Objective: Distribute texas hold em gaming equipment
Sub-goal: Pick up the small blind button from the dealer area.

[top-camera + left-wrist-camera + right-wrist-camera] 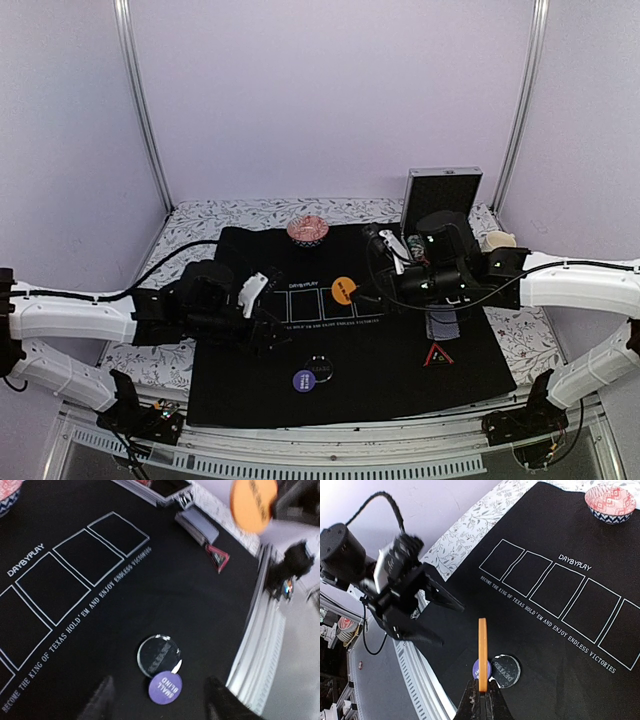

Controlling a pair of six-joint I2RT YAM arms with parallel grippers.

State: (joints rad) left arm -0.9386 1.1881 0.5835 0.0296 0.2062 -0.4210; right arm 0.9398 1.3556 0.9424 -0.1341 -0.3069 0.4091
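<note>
Left claw (pixel 451 624) open, low over mat (pixel 150 595), near blue button (pixel 165 687) touching black button (pixel 159 655). Right claw (pixel 481 700) gripping orange button (pixel 482 652) edge-up above mat.

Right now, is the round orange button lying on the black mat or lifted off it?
Lifted. The right gripper pinches the round orange button by its edge, upright above the black mat.
</note>
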